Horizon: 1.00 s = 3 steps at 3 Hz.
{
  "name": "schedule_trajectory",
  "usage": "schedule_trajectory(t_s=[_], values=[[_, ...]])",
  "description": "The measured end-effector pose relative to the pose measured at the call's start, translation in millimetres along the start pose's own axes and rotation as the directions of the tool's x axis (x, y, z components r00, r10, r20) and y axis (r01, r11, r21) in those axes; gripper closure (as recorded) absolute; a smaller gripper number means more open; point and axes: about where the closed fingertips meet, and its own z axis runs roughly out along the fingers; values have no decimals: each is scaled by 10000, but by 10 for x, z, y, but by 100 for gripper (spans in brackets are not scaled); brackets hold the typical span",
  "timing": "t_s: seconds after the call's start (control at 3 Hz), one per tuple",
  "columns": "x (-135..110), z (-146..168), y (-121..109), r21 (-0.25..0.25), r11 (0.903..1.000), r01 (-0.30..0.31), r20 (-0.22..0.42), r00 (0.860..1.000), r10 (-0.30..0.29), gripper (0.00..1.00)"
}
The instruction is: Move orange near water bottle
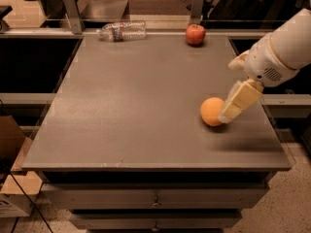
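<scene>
Standing against the 3 o'clock flank of the orange [212,111], the tool [227,116] is seen held above the table [136,91], roughly at 4 o'clock from its centre. The tool is spread, so the orange is not judged secured. The water bottle [121,31] is found lying on its side at the far edge, around 11 o'clock, well apart from the orange. A red apple [195,34] is noted at 1 o'clock. The grasp is judged the step in hand. The tool should be centred across the fruit's widest part and closed firmly, since so round and smooth a body may roll away.
</scene>
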Motion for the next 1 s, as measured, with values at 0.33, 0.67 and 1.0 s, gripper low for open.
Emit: schedule_trajectory(t_s=[0.33,0.67,1.0], values=[[197,115,0,-182,9993,-340,186,9992,344,0],[329,324,107,-626,9950,-784,464,9956,814,0],[383,551,242,-1076,9878,-1126,716,9901,1206,0]])
